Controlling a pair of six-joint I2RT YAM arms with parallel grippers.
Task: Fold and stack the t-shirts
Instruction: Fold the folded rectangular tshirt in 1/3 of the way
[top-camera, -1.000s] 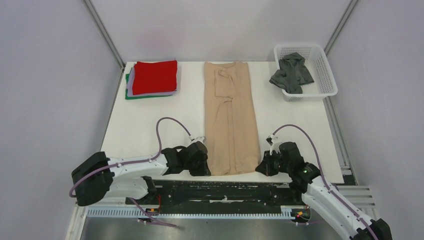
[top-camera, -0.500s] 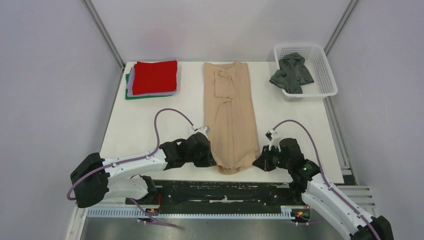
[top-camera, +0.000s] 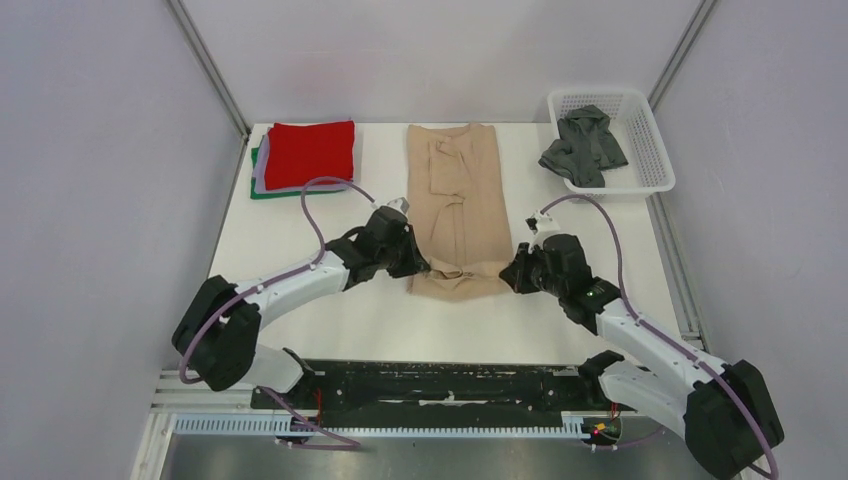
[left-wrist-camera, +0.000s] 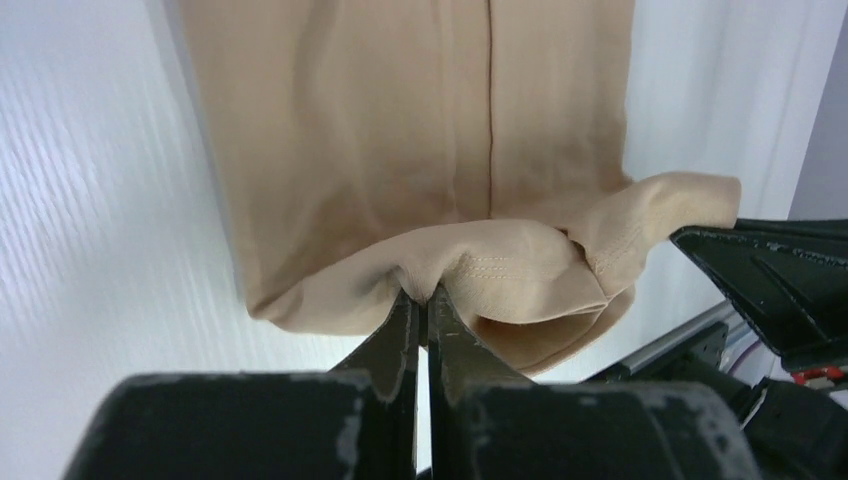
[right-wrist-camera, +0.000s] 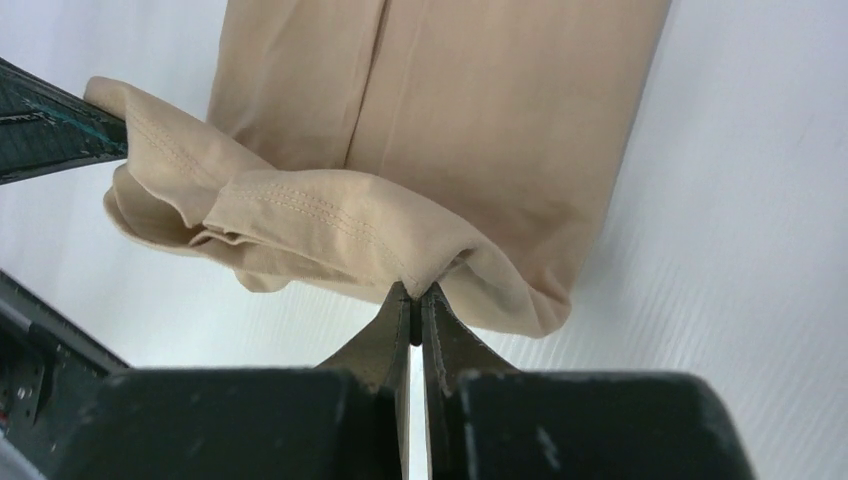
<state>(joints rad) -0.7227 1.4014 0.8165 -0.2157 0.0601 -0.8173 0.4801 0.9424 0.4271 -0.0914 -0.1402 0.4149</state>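
Note:
The tan t-shirt lies as a long narrow strip down the middle of the table, its near hem lifted and doubled back over itself. My left gripper is shut on the hem's left corner. My right gripper is shut on the hem's right corner. Both hold the hem a little above the cloth beneath. A folded stack with the red t-shirt on top of lavender and green ones sits at the far left. The dark grey t-shirt lies crumpled in the basket.
The white mesh basket stands at the far right corner. Metal frame posts run along both sides of the white table. A black rail crosses the near edge by the arm bases.
Both grippers have carried the tan shirt's near hem away from the front edge toward the far side, folding the lower part over the rest. The strip now looks shorter.

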